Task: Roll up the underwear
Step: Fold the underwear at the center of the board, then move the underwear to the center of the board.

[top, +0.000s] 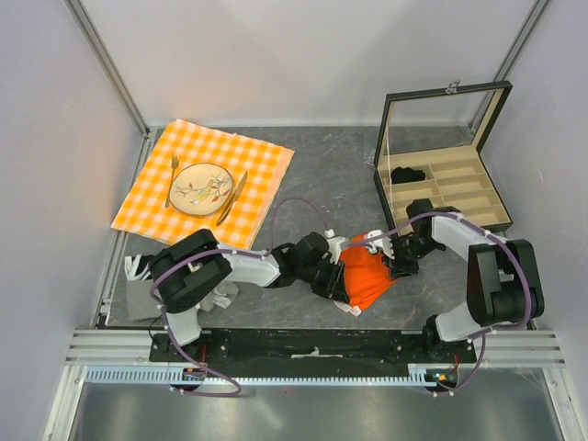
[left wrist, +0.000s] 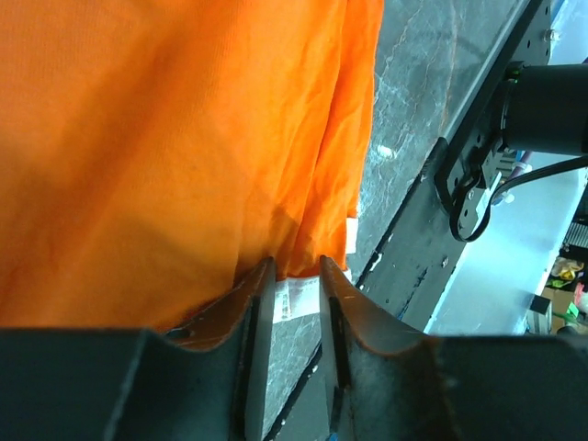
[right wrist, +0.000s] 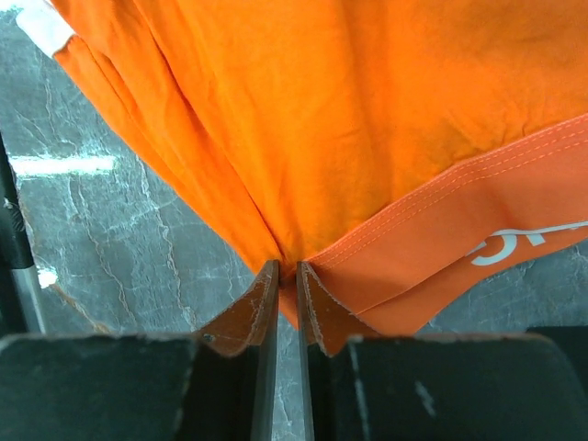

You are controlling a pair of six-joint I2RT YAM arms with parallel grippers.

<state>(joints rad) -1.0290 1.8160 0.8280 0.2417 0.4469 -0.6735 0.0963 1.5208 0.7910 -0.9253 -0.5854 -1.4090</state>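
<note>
The orange-red underwear (top: 366, 274) lies bunched on the grey table between my two grippers. My left gripper (top: 341, 265) is at its left edge. In the left wrist view the jaws (left wrist: 297, 272) stand narrowly apart over the edge of the fabric (left wrist: 165, 138), with a white label (left wrist: 296, 296) hanging between them. My right gripper (top: 393, 261) is at the garment's right edge. In the right wrist view its jaws (right wrist: 286, 268) are nearly closed on a gathered fold of the fabric (right wrist: 349, 110) next to the stitched waistband (right wrist: 459, 220).
An open compartment box (top: 459, 188) stands at the back right with a small black bundle (top: 407, 174) inside. An orange checkered cloth (top: 156, 197) with a plate (top: 201, 188), fork and knife lies at the back left. Grey-white cloths (top: 138, 268) lie by the left arm.
</note>
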